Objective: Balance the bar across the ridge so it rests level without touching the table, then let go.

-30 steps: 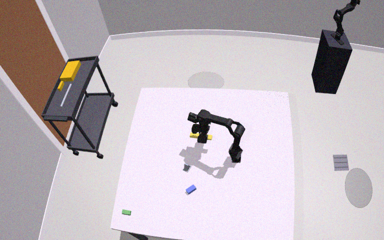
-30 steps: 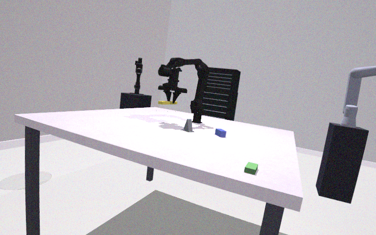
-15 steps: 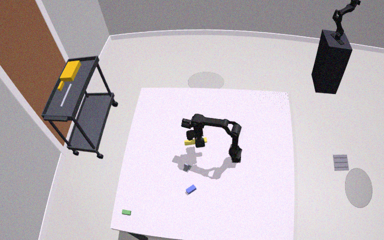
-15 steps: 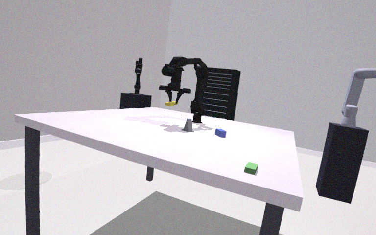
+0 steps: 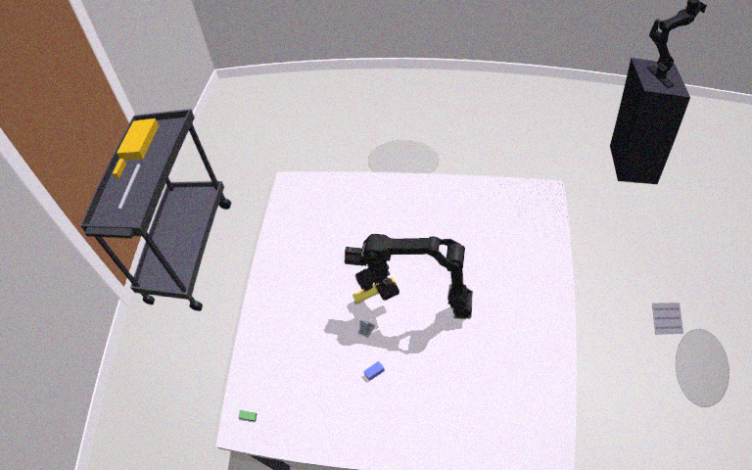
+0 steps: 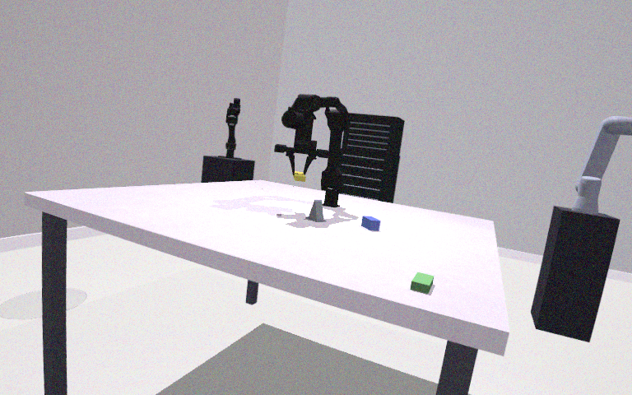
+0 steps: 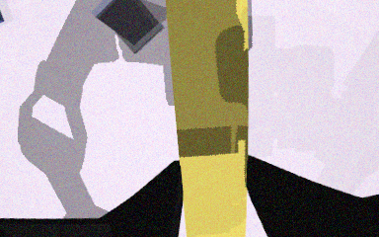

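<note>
The yellow bar is held well above the table. My gripper is shut on it, one finger on each side. The grey ridge stands on the table in the arm's shadow. In the exterior view the bar is higher than the ridge and a little to its left. In the wrist view the ridge shows at the upper left, beside the bar and not under it. The bar touches neither the ridge nor the table.
A blue block lies on the table near the ridge. A green block lies farther off, near a table corner. A cart with yellow boxes stands beyond the table's edge.
</note>
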Controlling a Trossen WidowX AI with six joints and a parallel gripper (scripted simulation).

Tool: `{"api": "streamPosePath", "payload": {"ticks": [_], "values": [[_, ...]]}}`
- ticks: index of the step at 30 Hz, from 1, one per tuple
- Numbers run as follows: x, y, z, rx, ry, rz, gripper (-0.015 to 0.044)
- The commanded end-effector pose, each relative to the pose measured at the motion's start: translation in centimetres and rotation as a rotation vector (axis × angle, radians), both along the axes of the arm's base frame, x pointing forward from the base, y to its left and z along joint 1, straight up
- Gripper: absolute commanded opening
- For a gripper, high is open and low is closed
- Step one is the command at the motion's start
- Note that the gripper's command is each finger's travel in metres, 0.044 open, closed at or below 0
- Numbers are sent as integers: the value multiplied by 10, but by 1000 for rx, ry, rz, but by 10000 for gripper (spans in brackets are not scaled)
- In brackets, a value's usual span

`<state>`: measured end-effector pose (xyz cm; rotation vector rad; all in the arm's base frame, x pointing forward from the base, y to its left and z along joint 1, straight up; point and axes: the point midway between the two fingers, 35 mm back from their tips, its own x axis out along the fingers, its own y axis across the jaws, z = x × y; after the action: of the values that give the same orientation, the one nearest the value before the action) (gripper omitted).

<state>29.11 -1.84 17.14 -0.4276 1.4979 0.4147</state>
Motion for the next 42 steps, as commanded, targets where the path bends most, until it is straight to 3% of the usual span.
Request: {"api": "streamPosePath", "payload": {"ticks": [1,22,42], "values": [[8,16,-1,-4,3,114,0],[39,85,-2,-14,-2,613,0],[45,87,-27,-14,-3,629,0]]}}
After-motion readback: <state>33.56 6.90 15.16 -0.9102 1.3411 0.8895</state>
